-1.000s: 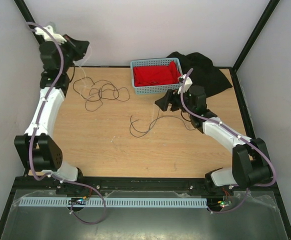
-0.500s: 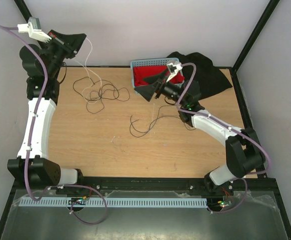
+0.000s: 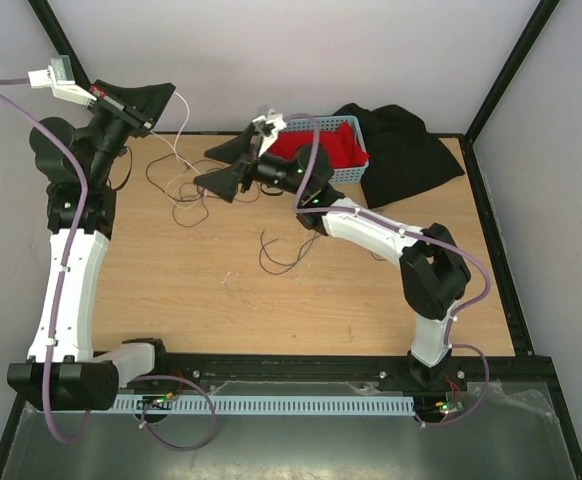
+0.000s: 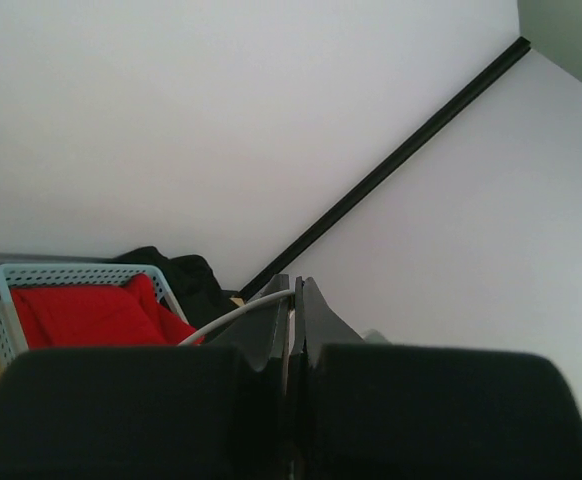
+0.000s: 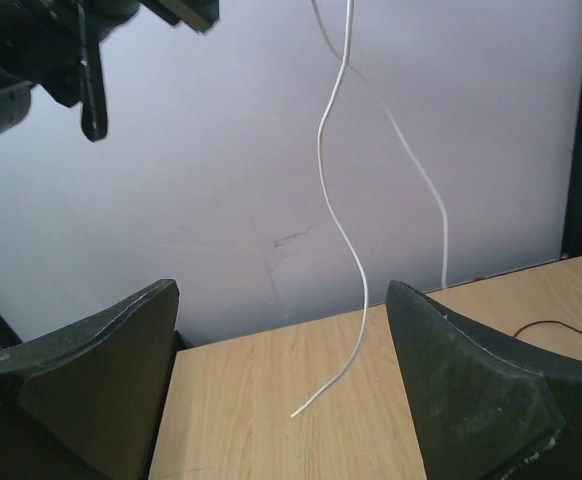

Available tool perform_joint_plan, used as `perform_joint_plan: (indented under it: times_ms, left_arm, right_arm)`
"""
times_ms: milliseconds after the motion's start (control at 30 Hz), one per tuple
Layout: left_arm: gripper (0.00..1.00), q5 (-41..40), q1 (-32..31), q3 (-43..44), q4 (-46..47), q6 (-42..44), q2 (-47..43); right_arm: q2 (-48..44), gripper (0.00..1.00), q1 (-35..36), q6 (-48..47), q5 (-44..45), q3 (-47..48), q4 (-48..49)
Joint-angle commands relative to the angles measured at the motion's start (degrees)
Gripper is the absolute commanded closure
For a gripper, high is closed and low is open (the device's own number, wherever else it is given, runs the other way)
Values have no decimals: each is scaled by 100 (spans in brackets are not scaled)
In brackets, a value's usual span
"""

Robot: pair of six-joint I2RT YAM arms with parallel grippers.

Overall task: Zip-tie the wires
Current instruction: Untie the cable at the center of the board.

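The wires lie as thin dark curly loops on the wooden table, with another strand further right. My left gripper is raised at the back left and shut on a white zip tie that hangs down over the wires. The left wrist view shows its jaws closed on the tie. My right gripper is open above the wires, facing the hanging tie. In the right wrist view the tie dangles between its open fingers without touching them.
A blue basket with red cloth stands at the back centre; it also shows in the left wrist view. A black cloth lies to its right. White walls and black frame posts close off the back and sides.
My right gripper has swung left from beside the basket to over the wires and now faces the tie. My left gripper has risen and tilted, lifting the zip tie.
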Motion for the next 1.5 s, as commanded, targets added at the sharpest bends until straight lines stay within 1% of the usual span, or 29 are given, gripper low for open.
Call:
perform_joint_plan:
  times_ms: [0,67,133,300,400,467,567,600,700,733,767,867,967,1033,1100,1200,1233,1300,1400,1467]
  left_arm:
    - [100,78,-26,-46,178,-167,-235]
    - [100,98,-37,-41,176,-201,-271]
    - [100,153,-46,-22,176,-175,-298]
    - [100,186,-57,-50,176,-186,-362]
    - [100,168,-74,-84,183,-178,-419]
    - [100,173,-75,-83,180,-185,-424]
    - [100,213,-75,-89,176,-215,-415]
    - [100,212,-75,-101,176,-239,-413]
    - [100,195,-70,-182,177,-235,-406]
    - [100,185,-55,-223,176,-223,-413]
    - [100,172,-52,-269,173,-192,-412]
    - [100,142,52,-474,167,-150,-405]
    - [80,151,183,-753,171,-89,-397]
    - [69,189,281,-974,167,-44,-392]
    - [64,274,368,-1221,167,59,-385]
    - [48,704,565,-1547,144,220,-367]
    - [44,819,627,-1678,141,199,-371]
    - [38,918,723,-1991,140,186,-456]
    - [29,765,771,-2429,90,381,-690]
    - [24,545,824,-2686,-75,487,-824]
  right_arm:
    - [365,5,198,-229,165,480,-258]
    - [554,7,226,-228,258,590,-356]
    - [695,9,252,-156,165,700,-411]
    - [760,14,387,-161,7,727,-520]
    - [792,19,438,-236,18,765,-702]
    - [823,28,443,-192,-26,789,-738]
    - [820,49,440,-106,-90,785,-728]
    - [799,60,444,-111,-89,775,-727]
    - [587,87,444,-300,8,632,-796]
    - [475,93,444,-438,94,550,-899]
    - [323,99,444,-559,198,479,-1069]
    - [-159,100,387,-1093,563,301,-1793]
    - [-641,100,233,-1393,791,316,-2583]
    - [-882,100,109,-1554,1012,490,-3247]
    - [-1057,100,8,-1729,1107,799,-3771]
    - [-1173,100,-77,-1986,1226,1604,-4439]
    - [-1190,100,-89,-2083,1236,1848,-4584]
    - [-1164,100,-105,-2249,1297,2302,-4763]
    - [-969,100,-140,-2384,1305,3168,-5115]
    - [-833,100,-161,-2444,1310,3678,-5329]
